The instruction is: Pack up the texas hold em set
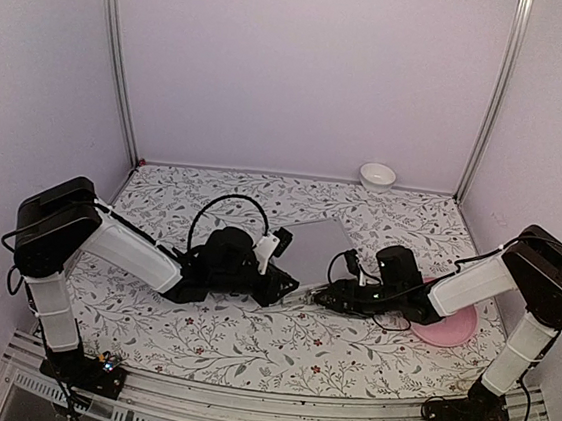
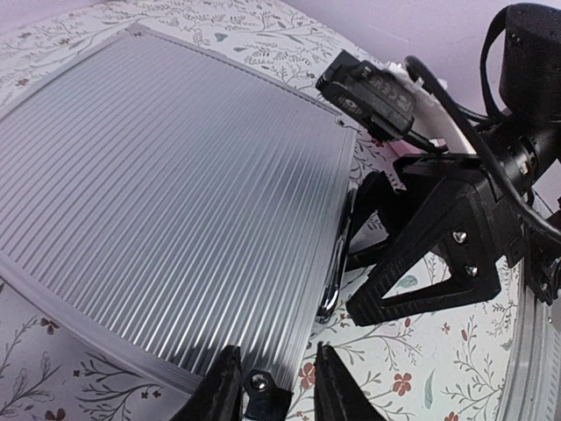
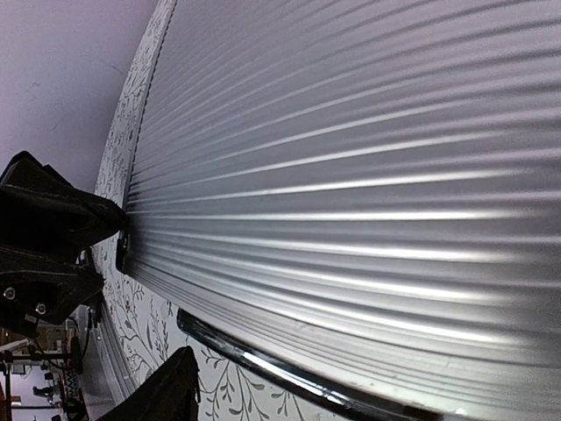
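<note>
The silver ribbed aluminium case [image 1: 312, 246] lies closed and flat in the middle of the table. It fills the left wrist view [image 2: 166, 193] and the right wrist view [image 3: 368, 158]. Its chrome handle [image 2: 337, 259] runs along the near edge and also shows in the right wrist view [image 3: 289, 377]. My left gripper [image 1: 288, 290] is open, its fingers [image 2: 219, 386] standing either side of the case's near corner. My right gripper [image 1: 324, 298] is open at the handle, its fingers [image 2: 421, 281] spread beside it. One right finger [image 3: 166, 390] shows. Chips, cards, triangle and disc are out of view.
A pink plate [image 1: 450, 329] lies under the right arm at the right. A white bowl [image 1: 377, 174] stands at the back wall. The two grippers are close together at the case's near edge. The table has a floral cloth [image 1: 247, 343].
</note>
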